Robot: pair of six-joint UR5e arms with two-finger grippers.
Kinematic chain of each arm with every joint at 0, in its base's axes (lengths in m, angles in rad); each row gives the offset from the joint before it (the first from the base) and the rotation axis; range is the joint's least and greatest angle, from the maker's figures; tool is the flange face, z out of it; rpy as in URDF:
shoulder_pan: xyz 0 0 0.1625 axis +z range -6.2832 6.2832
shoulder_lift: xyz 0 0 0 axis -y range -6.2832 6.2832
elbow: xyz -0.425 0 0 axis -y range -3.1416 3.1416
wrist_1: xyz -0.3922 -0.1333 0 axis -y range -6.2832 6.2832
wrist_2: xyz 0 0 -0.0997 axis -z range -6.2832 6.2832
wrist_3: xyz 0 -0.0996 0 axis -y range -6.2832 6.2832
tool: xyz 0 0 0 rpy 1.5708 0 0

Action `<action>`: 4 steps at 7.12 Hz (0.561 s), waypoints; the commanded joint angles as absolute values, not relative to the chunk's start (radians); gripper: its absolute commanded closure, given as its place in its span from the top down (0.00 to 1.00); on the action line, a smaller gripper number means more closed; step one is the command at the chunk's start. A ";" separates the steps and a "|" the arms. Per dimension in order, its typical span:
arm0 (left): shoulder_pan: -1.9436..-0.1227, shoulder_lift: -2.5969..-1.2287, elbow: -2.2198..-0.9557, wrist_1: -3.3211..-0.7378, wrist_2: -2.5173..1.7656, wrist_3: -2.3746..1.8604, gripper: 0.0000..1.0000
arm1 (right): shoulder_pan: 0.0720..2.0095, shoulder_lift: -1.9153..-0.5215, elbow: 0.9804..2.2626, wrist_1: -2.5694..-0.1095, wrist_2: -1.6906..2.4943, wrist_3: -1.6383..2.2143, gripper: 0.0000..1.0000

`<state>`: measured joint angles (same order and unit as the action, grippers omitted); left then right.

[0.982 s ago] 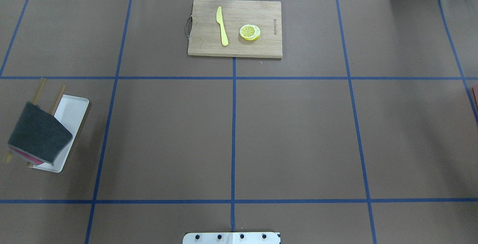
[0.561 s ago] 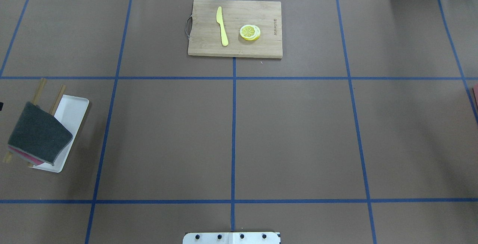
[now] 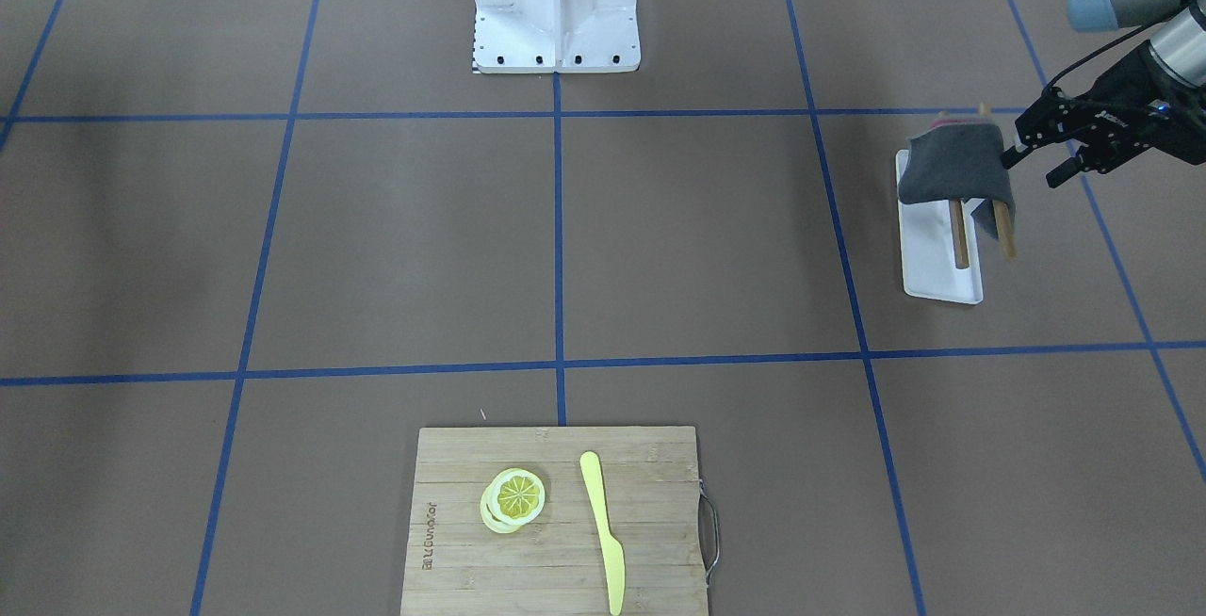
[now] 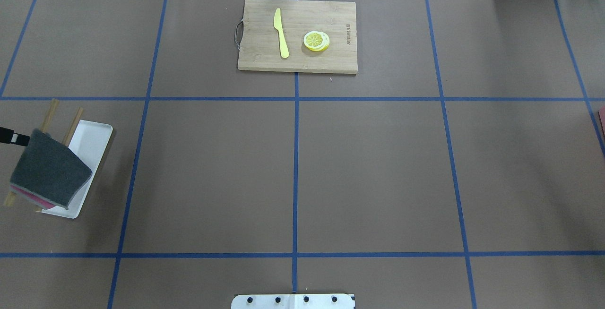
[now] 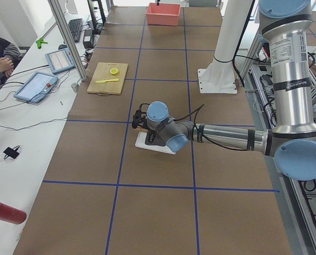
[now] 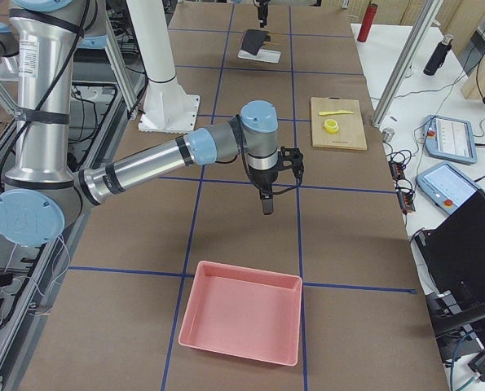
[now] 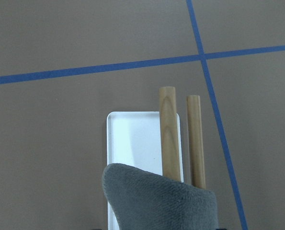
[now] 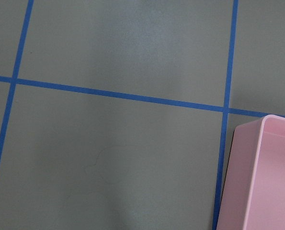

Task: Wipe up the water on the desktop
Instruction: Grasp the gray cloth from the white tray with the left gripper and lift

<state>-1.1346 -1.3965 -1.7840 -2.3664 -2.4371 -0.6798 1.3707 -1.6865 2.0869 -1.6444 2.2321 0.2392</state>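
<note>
Brown matte paper covers the desk, ruled into big squares by blue tape lines. No wet patch shows plainly on it; a faint curved outline in the right wrist view may be water, but I cannot tell.

The wiping tool sits at the desk's left edge. A grey cloth, thick, napped and folded, hangs over two round wooden rods above a shallow white tray. A pink layer peeks from under its near edge. The rods' long axis runs away from the robot with a slight slant, and the cloth drapes across them.

The left end effector is level with the cloth, on its outer side. Its fingers are apart, one tip just beside the cloth's corner, so the cloth lies inward from it, toward the desk's middle. This is clearly the nearer arm, and closing on the soft fold looks like the next step.

The right end effector hangs well apart over bare desk near a pink bin. Its fingers are wide apart.
</note>
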 commanded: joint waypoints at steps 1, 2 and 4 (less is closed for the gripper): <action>-1.118 -1.411 -1.769 -2.370 -2.436 -0.683 0.52 | 1.368 -1.686 2.085 -1.644 2.230 0.238 1.00; -1.111 -1.417 -1.757 -2.382 -2.436 -0.683 0.48 | 1.364 -1.686 2.085 -1.644 2.230 0.239 1.00; -1.104 -1.419 -1.738 -2.419 -2.436 -0.686 0.32 | 1.364 -1.677 2.080 -1.644 2.226 0.238 1.00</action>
